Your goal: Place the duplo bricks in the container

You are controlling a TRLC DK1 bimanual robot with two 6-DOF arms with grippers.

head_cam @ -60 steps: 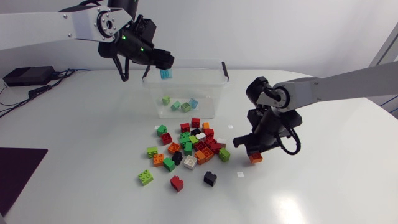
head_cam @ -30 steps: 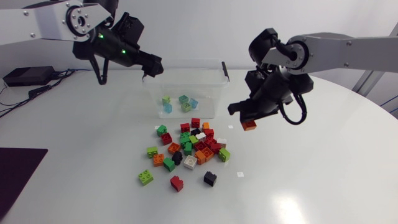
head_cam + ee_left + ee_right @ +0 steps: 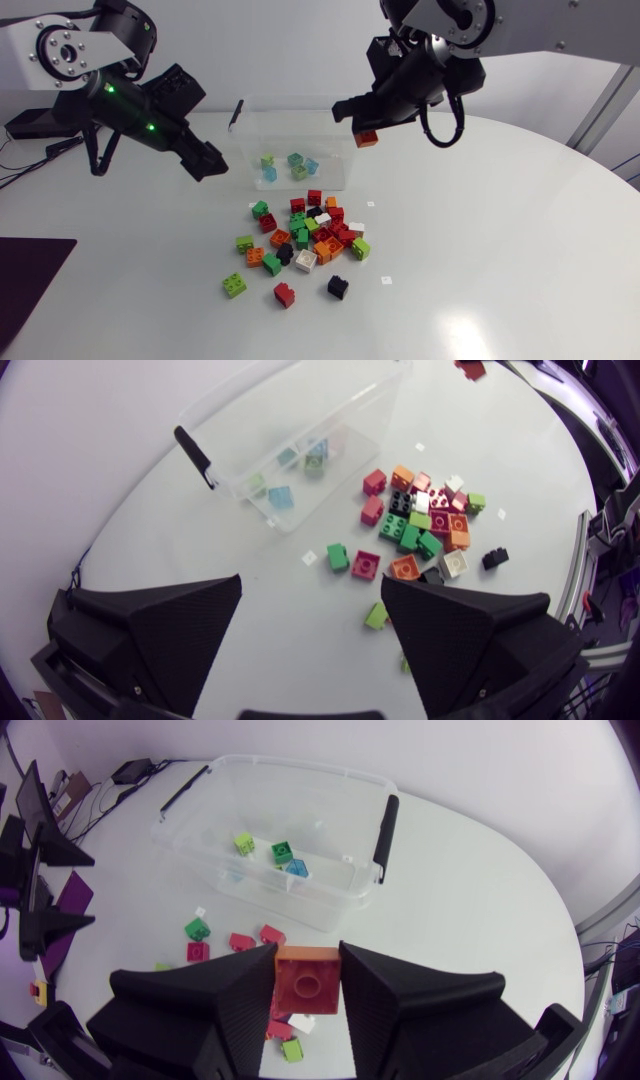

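Grips an orange square plastic duplo brick [image 3: 308, 982] between the right jaws, from two sides, in the air near the right end of the clear plastic container [image 3: 330, 165]. Holds the left jaws wide apart and empty above the white worktop [image 3: 500, 250], beside the container's left end. Inside the container, a few pale blue and green bricks [image 3: 287, 166]; before it on the worktop, a loose heap of mixed-coloured bricks [image 3: 305, 235].

Place: robotics lab.
Rig: left arm [image 3: 60, 45] and right arm [image 3: 560, 25], silver-grey with black joints, over a white worktop [image 3: 500, 250].
Props: loose duplo bricks [image 3: 305, 240] beside a clear container [image 3: 285, 125].
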